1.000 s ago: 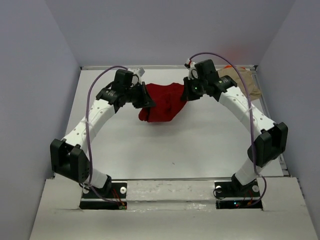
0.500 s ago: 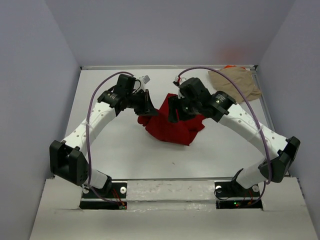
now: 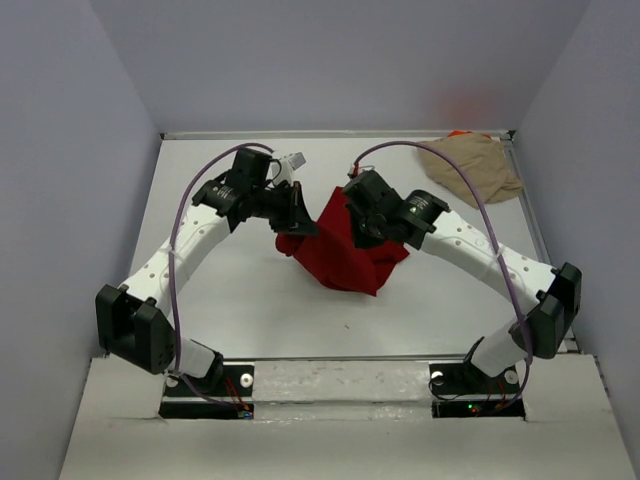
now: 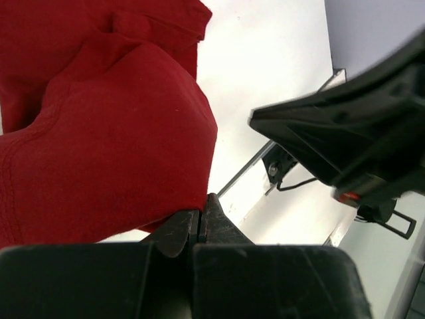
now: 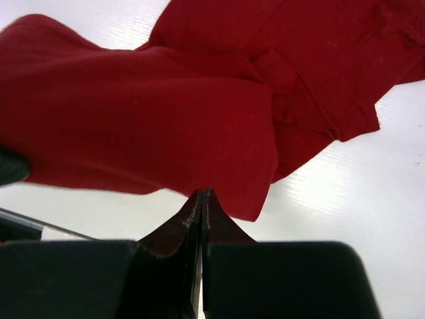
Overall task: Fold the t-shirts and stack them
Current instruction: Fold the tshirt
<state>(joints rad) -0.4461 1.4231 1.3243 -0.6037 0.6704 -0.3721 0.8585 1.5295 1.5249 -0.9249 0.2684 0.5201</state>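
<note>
The white table (image 3: 250,300) fills the floor of a box of pale grey walls (image 3: 60,150). Both arms reach in from the near edge and bend toward the middle, each trailing a purple cable (image 3: 185,215).

The dark red t-shirt (image 3: 345,255) hangs bunched between the two grippers at mid-table. Its upper part is raised and its lower folds droop toward the tabletop, hiding the surface beneath. The tan t-shirt (image 3: 475,165) lies crumpled in the far right corner, well apart from the red one. The right arm's forearm (image 3: 470,245) runs across the table nearer the camera than it. A sliver of orange fabric (image 3: 458,133) peeks out at the tan shirt's far edge, against the back wall.

The left gripper (image 3: 298,215) sits at the red shirt's left edge. From its wrist camera the jaws are clamped together (image 4: 201,219) with the red cloth caught at their tips. The right arm's dark body fills the right side of that view.

The right gripper (image 3: 360,225) hovers beside the shirt's raised part. Its jaws are also closed tight (image 5: 201,199), the tips meeting near the hem but holding none of it.
</note>
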